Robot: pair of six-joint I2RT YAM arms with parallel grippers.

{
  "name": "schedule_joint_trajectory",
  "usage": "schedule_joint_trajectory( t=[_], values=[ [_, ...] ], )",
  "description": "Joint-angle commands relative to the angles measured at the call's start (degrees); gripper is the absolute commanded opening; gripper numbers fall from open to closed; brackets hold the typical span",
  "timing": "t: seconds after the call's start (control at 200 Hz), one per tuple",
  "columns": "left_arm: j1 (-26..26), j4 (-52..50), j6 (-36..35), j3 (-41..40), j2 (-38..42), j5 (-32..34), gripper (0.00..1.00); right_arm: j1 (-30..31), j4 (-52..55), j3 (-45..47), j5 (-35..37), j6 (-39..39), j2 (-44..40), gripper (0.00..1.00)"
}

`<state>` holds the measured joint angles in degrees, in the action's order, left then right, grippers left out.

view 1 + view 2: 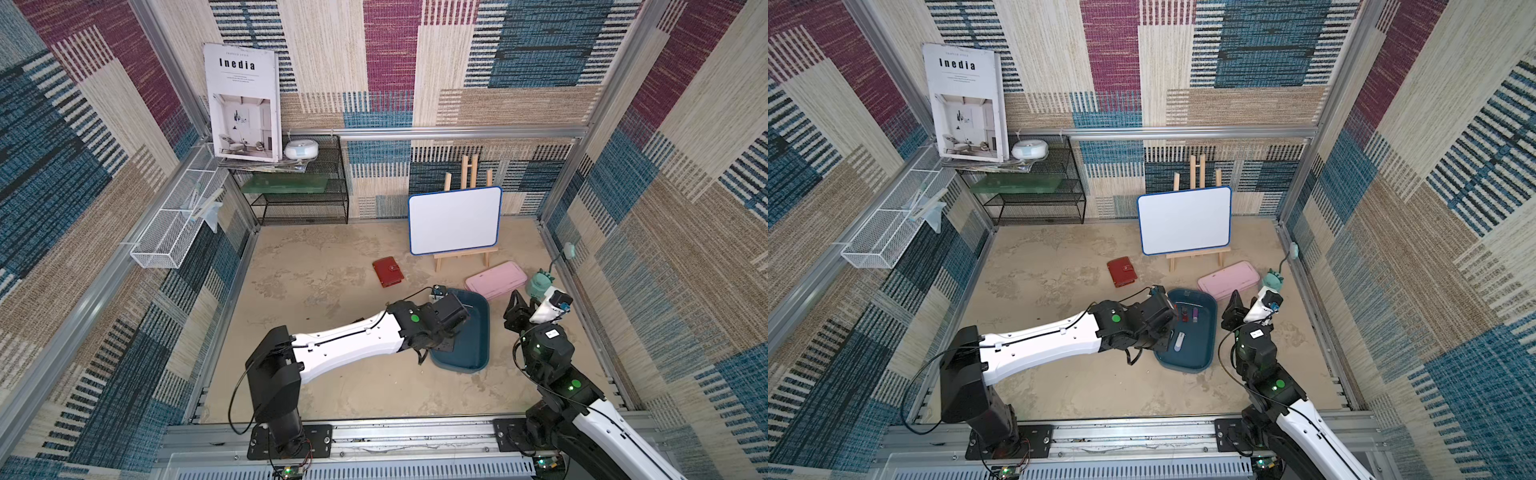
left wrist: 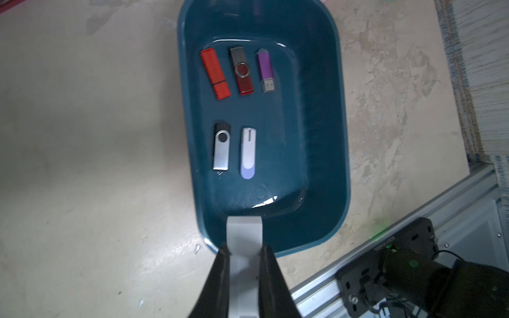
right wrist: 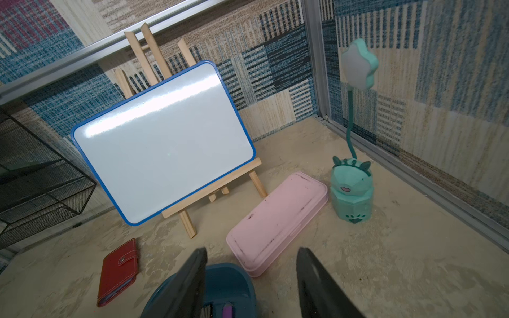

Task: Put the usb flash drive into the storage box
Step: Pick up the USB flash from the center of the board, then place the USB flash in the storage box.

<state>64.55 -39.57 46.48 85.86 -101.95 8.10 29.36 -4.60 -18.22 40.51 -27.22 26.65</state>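
Left end effector (image 2: 245, 250) clenches the usb flash drive (image 2: 243, 232) over the storage box (image 2: 326, 137), apparently to drop it; right end effector (image 3: 252, 252) released

Tabletop (image 1: 332, 395); storage box (image 1: 478, 336); wallet (image 1: 387, 271); pink case (image 1: 496, 280)

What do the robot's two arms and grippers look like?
Both the left arm and right arm have white shells, black joints and a round green mark. Thin black cables run along both. The left gripper and right gripper have black tapered fingers.
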Motion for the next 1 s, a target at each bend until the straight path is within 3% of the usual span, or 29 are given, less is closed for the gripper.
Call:
schedule_joint_trajectory(
  t=[0.0, 0.28, 0.596, 0.997],
  values=[
    [0.71, -0.92, 0.13, 6.08, -5.92, -0.88, 0.02, 0.07, -0.19, 0.61, 2.55, -0.81, -1.02, 0.57],
    [0.88, -5.32, -0.57, 21.5, -21.97, -1.79, 0.02, 0.02, -1.15, 0.75, 1.77, -0.65, 0.07, 0.59],
    [0.32, -7.37, 0.07, 26.76, -30.03, -0.55, 0.04, -0.05, -0.66, 0.29, 1.69, -0.99, 0.46, 0.59],
    [-0.49, -8.14, 0.32, 27.88, -33.59, -0.39, 0.1, -0.04, -0.45, 0.44, 1.77, -1.08, -0.05, 0.59]
  ],
)
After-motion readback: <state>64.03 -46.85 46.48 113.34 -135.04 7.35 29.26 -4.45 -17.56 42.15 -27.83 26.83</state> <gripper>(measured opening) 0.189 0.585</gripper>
